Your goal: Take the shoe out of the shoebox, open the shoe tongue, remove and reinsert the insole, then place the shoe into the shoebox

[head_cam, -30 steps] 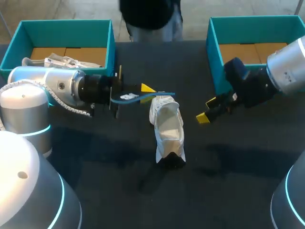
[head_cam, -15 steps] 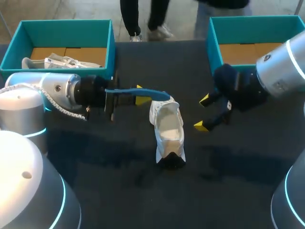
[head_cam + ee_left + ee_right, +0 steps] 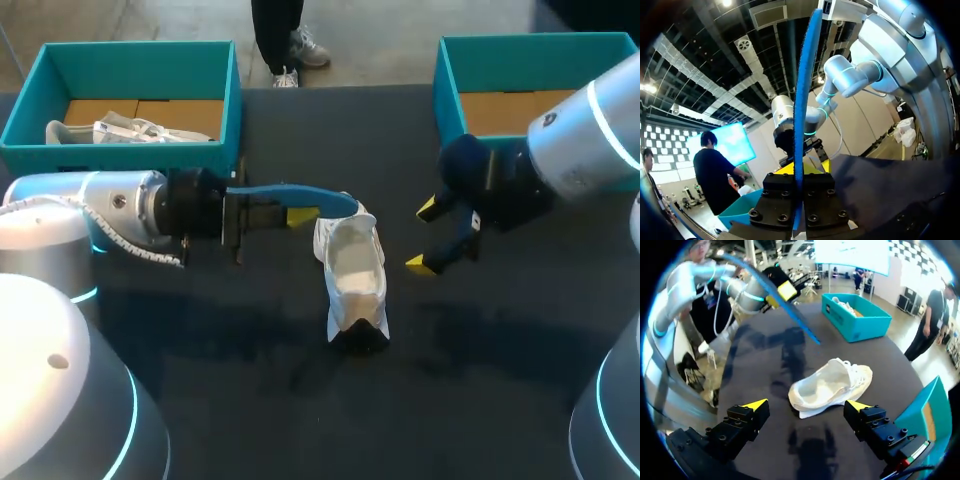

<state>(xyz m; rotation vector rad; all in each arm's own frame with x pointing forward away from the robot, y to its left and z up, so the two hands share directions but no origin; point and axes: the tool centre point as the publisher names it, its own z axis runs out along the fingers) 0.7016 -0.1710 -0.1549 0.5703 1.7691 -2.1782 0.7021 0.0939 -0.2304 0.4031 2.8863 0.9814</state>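
**One shoe on the table, its insole clamped in the left gripper**

Nearest, just below the middle of the head view, a white shoe (image 3: 352,275) lies on the dark table (image 3: 200,350) with its opening turned up. Neither gripper touches it.

The right gripper (image 3: 423,236) hangs to the shoe's right, a little apart from it. Its two yellow tips are spread wide and there is nothing between them. In the right wrist view the shoe (image 3: 832,385) lies ahead of this gripper, in line with the gap between its fingers.

The left gripper (image 3: 290,207) sits just left of the shoe's far end. It is closed on a blue insole (image 3: 295,195), held edge-up above the table. The insole's free end reaches to the shoe's far rim; I cannot tell whether they touch. In the left wrist view the insole (image 3: 802,100) stands out edge-on from between the two finger blocks.

Count: two shoes, one insole, two teal boxes, two grippers.

Farthest off, the left box (image 3: 130,58) at the upper left holds the second white shoe (image 3: 130,130). The right box (image 3: 520,48) at the upper right shows only its cardboard floor.
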